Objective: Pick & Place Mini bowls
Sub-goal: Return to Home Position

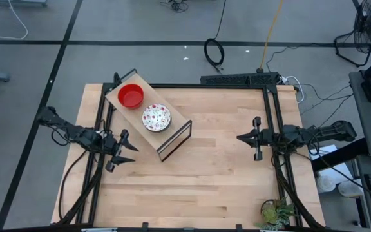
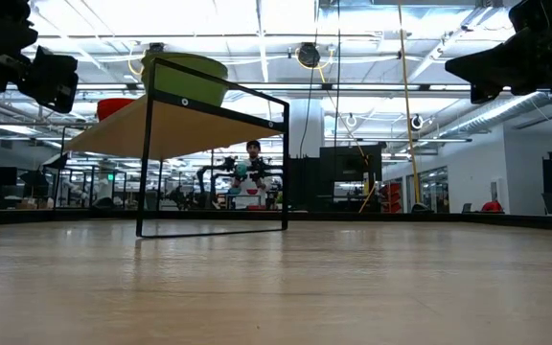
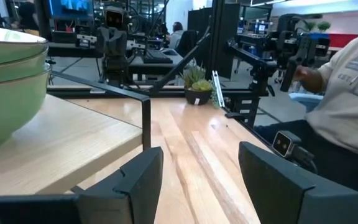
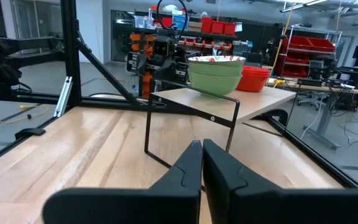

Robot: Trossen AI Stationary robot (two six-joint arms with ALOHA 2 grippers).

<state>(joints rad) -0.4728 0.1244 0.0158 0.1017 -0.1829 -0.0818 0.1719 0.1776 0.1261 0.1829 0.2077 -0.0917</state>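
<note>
**Wood worktop with a shelf, two bowl stacks and two raised arms**

Pale wood planks form the worktop [image 1: 205, 180]. A shelf [image 1: 171, 134] with a wooden top on a black wire frame stands near the far left corner, set at an angle to the worktop's edges.

All the bowls in view stand on the shelf. The red bowls [image 1: 131, 96] sit at the end of the shelf nearer the far edge. The patterned bowls [image 1: 156, 117] sit just beside them, towards the shelf's middle. From above each group reads as one bowl. The right wrist view shows the patterned bowls [image 4: 216, 73] as a stack with green outer walls, and the red bowls [image 4: 257, 78] as a lower stack touching or nearly touching it. The number in the red stack cannot be told.

The left gripper [image 1: 124, 149] hangs near the left edge, just beside the shelf's near end. Its fingers stand well apart and hold nothing [image 3: 201, 152]. The right gripper [image 1: 241, 137] is above the right half of the worktop, well apart from the shelf. Its fingers are pressed together with nothing between them [image 4: 202, 146].

A small potted plant [image 1: 275, 211] stands at the near right corner. A seated person [image 3: 347, 81] shows beyond the worktop's right edge in the left wrist view.
</note>
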